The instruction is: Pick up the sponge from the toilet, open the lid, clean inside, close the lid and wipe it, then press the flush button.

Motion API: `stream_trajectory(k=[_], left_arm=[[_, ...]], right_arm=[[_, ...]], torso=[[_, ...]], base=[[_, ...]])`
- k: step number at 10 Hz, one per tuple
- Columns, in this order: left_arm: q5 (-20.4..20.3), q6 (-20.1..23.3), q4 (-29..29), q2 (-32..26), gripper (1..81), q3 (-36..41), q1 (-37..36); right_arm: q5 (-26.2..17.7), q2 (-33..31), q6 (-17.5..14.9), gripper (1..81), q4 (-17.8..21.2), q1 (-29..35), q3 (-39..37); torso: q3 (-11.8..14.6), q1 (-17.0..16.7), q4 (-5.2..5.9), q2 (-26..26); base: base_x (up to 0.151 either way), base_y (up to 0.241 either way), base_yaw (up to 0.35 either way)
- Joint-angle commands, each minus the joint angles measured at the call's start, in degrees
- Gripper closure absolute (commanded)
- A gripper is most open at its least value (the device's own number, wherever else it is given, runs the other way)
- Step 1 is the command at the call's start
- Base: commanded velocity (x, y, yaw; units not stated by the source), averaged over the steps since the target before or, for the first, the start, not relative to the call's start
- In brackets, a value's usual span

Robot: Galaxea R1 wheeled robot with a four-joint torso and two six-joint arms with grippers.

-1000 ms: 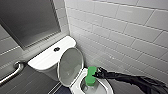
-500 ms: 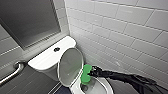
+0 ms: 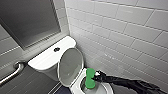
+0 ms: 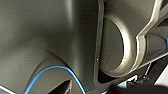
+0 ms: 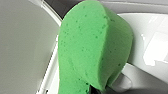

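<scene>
The white toilet (image 3: 47,60) stands against the tiled wall with its lid (image 3: 70,63) raised against the tank. The dark flush button (image 3: 56,49) sits in the middle of the tank top. My right gripper (image 3: 96,76) reaches in from the right and is shut on the green sponge (image 3: 90,78). The sponge hangs upright over the open bowl (image 3: 105,88), with its lower end down inside it. In the right wrist view the sponge (image 5: 95,50) looms large between the lid (image 5: 22,50) and the white ceramic (image 5: 150,37). My left gripper stands open.
A white tiled wall (image 3: 125,37) runs close along the toilet's right side. A metal grab bar (image 3: 12,72) is fixed to the grey wall at the left. A dark panel (image 3: 30,20) sits above the tank. Dark floor (image 3: 32,85) lies left of the bowl.
My right gripper has carried the sponge slightly left and lower into the bowl. The lid and the rest of the scene have not moved.
</scene>
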Motion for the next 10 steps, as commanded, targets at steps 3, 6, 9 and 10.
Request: stream_trajectory(k=[3, 6, 9, 10], left_arm=[[5.0, 0.3, 0.0, 0.7, 1.0, 0.9, 2.4], [5.0, 0.3, 0.0, 1.3, 1.0, 0.9, 2.3], [5.0, 0.4, 0.0, 1.2, 1.0, 0.9, 2.2], [5.0, 0.6, 0.0, 1.4, 1.0, 0.9, 2.3]], right_arm=[[2.4, -10.1, 0.6, 81.1, 0.9, 7.4, 14.3], [6.3, -16.6, 0.7, 81.1, 3.2, 3.0, 18.8], [9.3, -18.2, 1.2, 81.1, 3.7, -1.8, 17.8], [10.3, -19.4, 1.3, 81.1, 3.7, -3.5, 19.0]], torso=[[0.0, 0.0, 0.00, 0.0], [0.0, 0.0, 0.00, 0.0], [0.0, 0.0, 0.02, 0.0], [0.0, 0.0, 0.02, 0.0]], base=[[0.000, 0.000, 0.000], [0.000, 0.000, 0.000], [0.000, 0.000, 0.000], [0.000, 0.000, 0.000]])
